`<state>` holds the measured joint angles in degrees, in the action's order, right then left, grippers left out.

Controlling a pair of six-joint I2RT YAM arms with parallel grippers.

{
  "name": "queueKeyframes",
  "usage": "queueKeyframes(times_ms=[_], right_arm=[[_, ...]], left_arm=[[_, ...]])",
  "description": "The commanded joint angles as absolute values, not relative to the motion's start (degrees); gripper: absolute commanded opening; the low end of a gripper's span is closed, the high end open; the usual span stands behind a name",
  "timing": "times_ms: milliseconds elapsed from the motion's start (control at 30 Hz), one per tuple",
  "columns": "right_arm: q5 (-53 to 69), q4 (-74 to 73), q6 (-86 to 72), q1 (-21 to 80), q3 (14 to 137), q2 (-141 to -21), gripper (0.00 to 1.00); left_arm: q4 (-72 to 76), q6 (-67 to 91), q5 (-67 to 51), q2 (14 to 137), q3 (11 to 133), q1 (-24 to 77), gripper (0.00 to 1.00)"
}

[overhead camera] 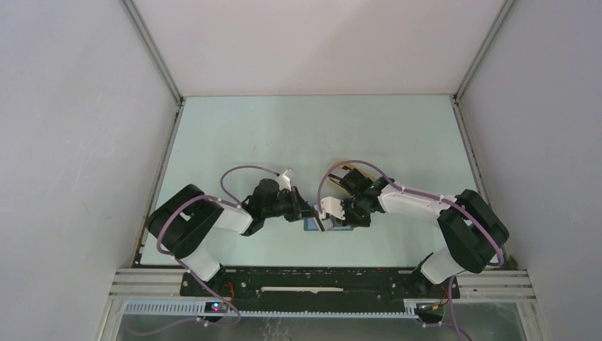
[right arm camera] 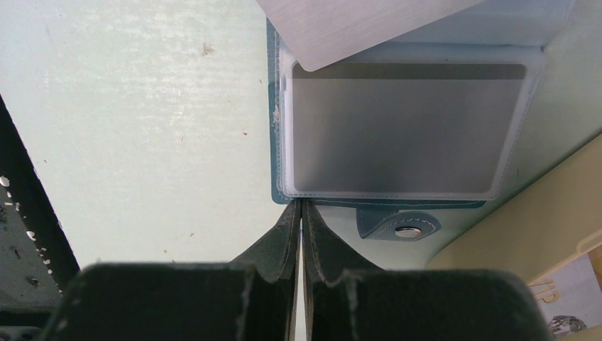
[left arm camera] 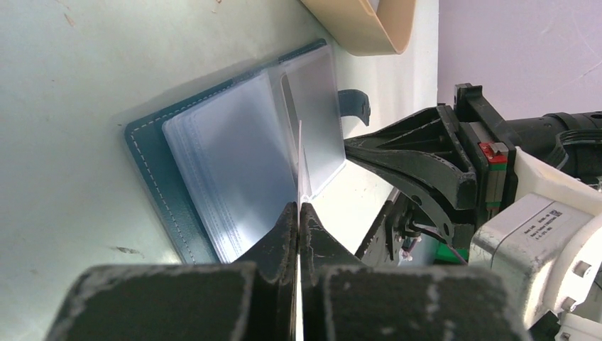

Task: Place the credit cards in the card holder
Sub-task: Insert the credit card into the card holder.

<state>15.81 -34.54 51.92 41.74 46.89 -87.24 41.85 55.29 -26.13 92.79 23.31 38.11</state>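
The teal-blue card holder [left arm camera: 152,163] lies open on the table, its clear sleeves [left arm camera: 234,156] fanned up. One sleeve holds a grey credit card [right arm camera: 397,135]. My left gripper [left arm camera: 299,207] is shut on a whitish-grey credit card [right arm camera: 355,28]. In the left wrist view this card shows edge-on, upright over the sleeves. In the right wrist view it hangs tilted above the card holder [right arm camera: 272,106]. My right gripper [right arm camera: 302,206] is shut, its tips pinching the card holder's near edge. In the top view both grippers meet over the card holder [overhead camera: 312,226].
A beige oval tray [left arm camera: 355,28] stands just beyond the card holder, close to the right arm [overhead camera: 419,202]. The snap-button tab [right arm camera: 397,226] sticks out beside my right fingertips. Grey walls enclose the table on three sides.
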Motion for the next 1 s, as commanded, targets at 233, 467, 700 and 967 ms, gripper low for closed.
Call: queueKeyframes(times_ms=[233, 467, 700, 967], right_arm=[[17.0, -35.2, 51.3, 41.7, 48.2, -87.8, 0.1], [17.0, -35.3, 51.5, 41.7, 48.2, -87.6, 0.1], [17.0, -35.4, 51.4, 41.7, 48.2, -87.2, 0.1], [17.1, -35.4, 51.5, 41.7, 48.2, -87.0, 0.1]], left_arm=[[33.4, 50.7, -22.6, 93.0, 30.0, 38.1, 0.0], [28.4, 48.9, -20.6, 92.9, 31.1, 38.9, 0.0], [21.9, 46.4, -18.4, 93.2, 34.1, 40.1, 0.0], [18.1, 44.3, -20.3, 95.0, 37.7, 40.8, 0.0]])
